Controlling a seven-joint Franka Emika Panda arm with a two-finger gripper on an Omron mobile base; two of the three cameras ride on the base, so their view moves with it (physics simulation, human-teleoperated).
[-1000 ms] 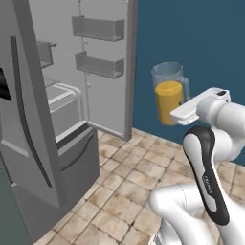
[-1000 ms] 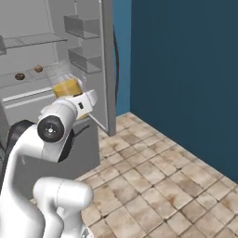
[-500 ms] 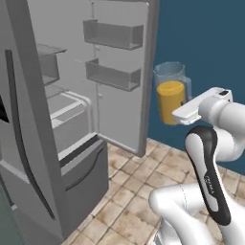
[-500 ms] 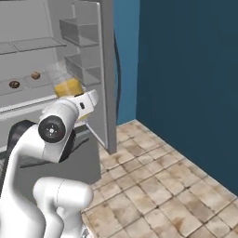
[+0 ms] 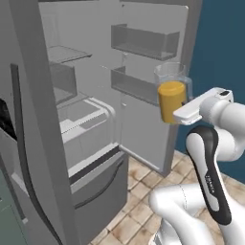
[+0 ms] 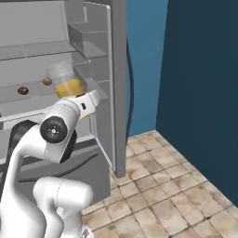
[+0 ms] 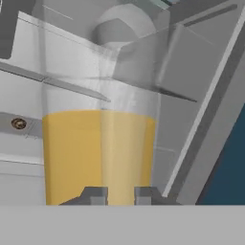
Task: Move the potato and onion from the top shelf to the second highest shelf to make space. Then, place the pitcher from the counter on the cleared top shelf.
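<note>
The pitcher [image 5: 172, 94] is up in the air, upright, orange-yellow liquid filling its lower half, clear wall above. It hangs in front of the open fridge [image 5: 95, 119], level with the lower door bin [image 5: 134, 86]. The gripper [image 7: 120, 195] has its two dark fingertips pinching the pitcher's handle from close behind. From the right base view the pitcher [image 6: 67, 83] sits in front of the fridge's shelves, above the white arm [image 6: 51, 135]. Deeper inside the fridge, to the pitcher's left, the onion [image 6: 47, 81] and the darker potato [image 6: 23, 90] rest side by side, apart, on a pale shelf [image 6: 28, 95] below the top shelf [image 6: 32, 49]. In the hand view the potato [image 7: 18, 124] peeks out just left of the pitcher [image 7: 98, 153]. Tiled floor [image 6: 162, 190] lies below the fridge.
</note>
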